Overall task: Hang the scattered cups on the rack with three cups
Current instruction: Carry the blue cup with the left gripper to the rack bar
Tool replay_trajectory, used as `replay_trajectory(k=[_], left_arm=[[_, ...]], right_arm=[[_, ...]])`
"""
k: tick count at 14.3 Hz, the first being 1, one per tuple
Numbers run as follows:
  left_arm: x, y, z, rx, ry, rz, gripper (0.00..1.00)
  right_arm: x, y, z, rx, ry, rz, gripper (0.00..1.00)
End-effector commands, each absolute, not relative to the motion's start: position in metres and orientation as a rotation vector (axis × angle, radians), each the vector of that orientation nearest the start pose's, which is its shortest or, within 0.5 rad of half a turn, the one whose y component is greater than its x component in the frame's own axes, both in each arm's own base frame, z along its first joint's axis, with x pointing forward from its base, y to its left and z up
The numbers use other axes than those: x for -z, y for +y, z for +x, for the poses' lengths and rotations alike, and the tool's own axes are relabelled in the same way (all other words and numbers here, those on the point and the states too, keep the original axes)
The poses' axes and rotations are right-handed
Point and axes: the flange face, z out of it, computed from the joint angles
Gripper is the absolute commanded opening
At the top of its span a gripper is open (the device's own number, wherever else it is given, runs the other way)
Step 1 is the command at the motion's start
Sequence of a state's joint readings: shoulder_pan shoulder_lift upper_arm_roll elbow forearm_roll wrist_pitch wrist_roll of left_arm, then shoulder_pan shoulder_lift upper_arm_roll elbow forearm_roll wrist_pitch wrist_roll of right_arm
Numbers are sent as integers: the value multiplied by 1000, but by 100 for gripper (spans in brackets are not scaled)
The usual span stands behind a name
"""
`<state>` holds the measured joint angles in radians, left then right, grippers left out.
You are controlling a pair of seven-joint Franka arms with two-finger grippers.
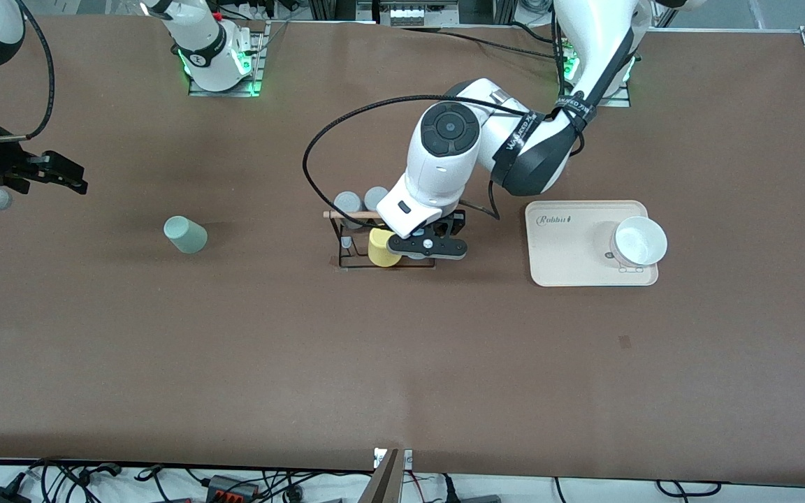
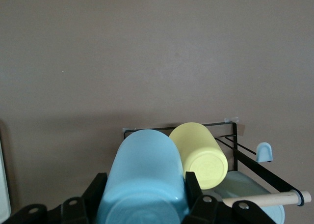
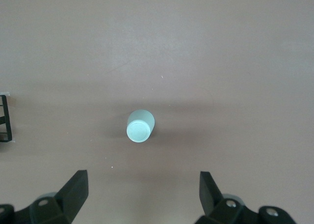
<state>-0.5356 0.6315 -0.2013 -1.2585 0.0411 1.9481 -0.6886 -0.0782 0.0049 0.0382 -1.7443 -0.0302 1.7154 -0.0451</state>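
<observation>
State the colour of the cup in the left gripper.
Light blue cup; clearest in the left wrist view.

Both arms are glossy white with black joints and looping black cables. Green lights glow at their bases. The left gripper [image 1: 425,246] and right gripper [image 1: 60,171] are black.

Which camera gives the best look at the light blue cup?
The left wrist view: the light blue cup fills the foreground, clamped in the left claw beside the yellow cup. In the front view the arm hides it, and the right wrist view doesn't show it.
</observation>
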Motion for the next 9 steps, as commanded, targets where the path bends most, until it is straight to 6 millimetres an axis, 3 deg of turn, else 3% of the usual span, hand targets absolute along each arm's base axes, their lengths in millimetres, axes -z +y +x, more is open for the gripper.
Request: replay_trajectory(k=[1, 9], left_arm=[[-402, -469, 575, 36, 40, -3231, 31], [-356, -470, 562, 60, 125, -3166, 30]], right_arm=[[-555, -27, 561, -54, -32, -3152, 100], [-552, -27, 562, -66, -35, -3152, 100]])
